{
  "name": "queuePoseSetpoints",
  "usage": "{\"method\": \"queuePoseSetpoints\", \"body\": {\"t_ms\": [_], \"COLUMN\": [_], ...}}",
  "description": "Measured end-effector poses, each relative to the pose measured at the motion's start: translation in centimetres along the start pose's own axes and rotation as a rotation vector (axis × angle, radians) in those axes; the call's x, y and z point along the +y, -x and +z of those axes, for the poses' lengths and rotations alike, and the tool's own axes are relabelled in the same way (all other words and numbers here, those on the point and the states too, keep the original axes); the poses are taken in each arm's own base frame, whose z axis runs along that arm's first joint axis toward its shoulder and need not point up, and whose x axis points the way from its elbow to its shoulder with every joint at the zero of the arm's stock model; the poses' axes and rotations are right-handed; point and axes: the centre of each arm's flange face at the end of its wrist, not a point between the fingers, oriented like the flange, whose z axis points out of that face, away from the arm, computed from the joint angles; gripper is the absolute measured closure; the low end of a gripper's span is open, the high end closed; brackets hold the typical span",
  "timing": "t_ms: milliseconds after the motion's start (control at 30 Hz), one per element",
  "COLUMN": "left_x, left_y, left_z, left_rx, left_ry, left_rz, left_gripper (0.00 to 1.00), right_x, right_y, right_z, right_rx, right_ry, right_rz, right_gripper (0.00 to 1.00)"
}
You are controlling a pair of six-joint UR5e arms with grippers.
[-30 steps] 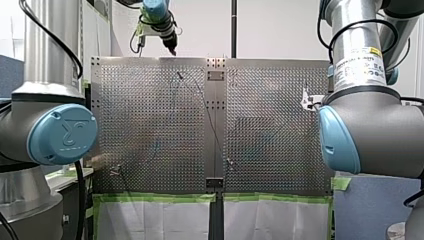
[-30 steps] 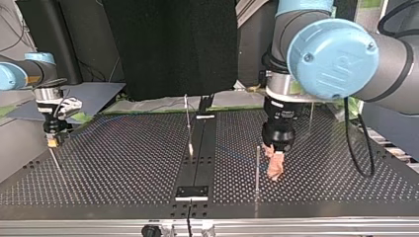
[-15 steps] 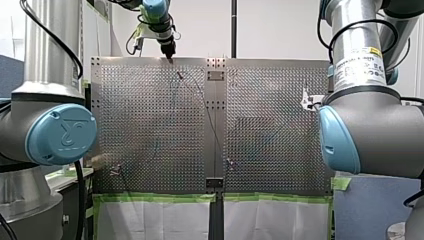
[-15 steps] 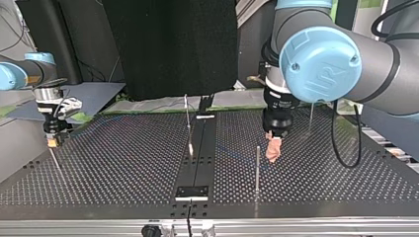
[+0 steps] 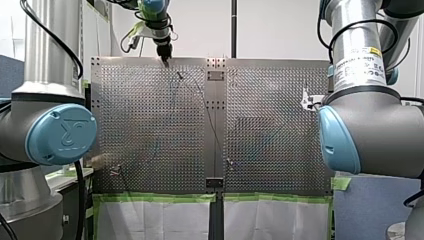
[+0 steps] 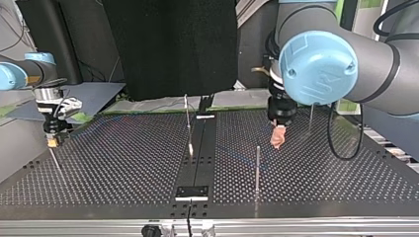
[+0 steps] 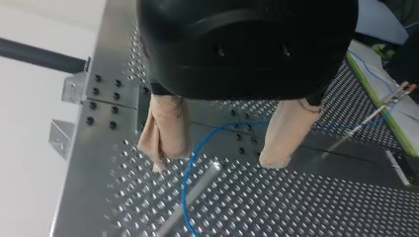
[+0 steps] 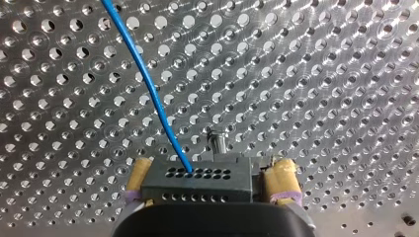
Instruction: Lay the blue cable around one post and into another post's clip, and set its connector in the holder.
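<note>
The blue cable (image 8: 148, 84) runs from a black connector (image 8: 197, 181) that sits between my right gripper's (image 8: 210, 174) yellow pads (image 8: 281, 180). That gripper is shut on the connector and holds it above the table, just behind a post's tip (image 8: 217, 140). In the top view my right gripper (image 6: 51, 142) hangs at the left. My left gripper (image 7: 217, 160) is open, with beige fingers (image 7: 165, 128) wide apart. The cable (image 7: 190, 168) lies on the plate under the gap between them, beside a metal post (image 7: 192, 197). In the top view my left gripper (image 6: 277, 140) hovers behind that post (image 6: 257, 168).
The perforated table (image 6: 123, 168) has a dark centre strip with a small plate (image 6: 191, 192) near the top view's front edge. A thin post (image 6: 188, 123) stands by the strip and another (image 6: 311, 118) at the far right. Green tape (image 5: 160, 198) lines the table's edge in the front view.
In the top view my left gripper has drawn back from beside the near post toward the far side of the table, still open. My right arm has not moved.
</note>
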Motion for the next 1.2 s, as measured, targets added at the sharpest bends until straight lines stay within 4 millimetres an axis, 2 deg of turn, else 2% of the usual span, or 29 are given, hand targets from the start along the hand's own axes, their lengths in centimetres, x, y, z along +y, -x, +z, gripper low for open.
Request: {"method": "queuePoseSetpoints", "body": {"t_ms": [600, 1200], "left_x": [1.9, 1.8], "left_y": [0.0, 0.0], "left_z": [-0.1, -0.1], "left_rx": [0.007, 0.006], "left_ry": [0.153, 0.156], "left_rz": [-0.056, -0.043], "left_gripper": [0.0, 0.0], "right_x": [0.0, 0.0], "right_y": [0.0, 0.0], "right_z": [0.0, 0.0], "right_rx": [0.0, 0.0], "right_ry": [0.0, 0.0], "right_rz": [0.0, 0.0], "right_gripper": [0.02, 0.02]}}
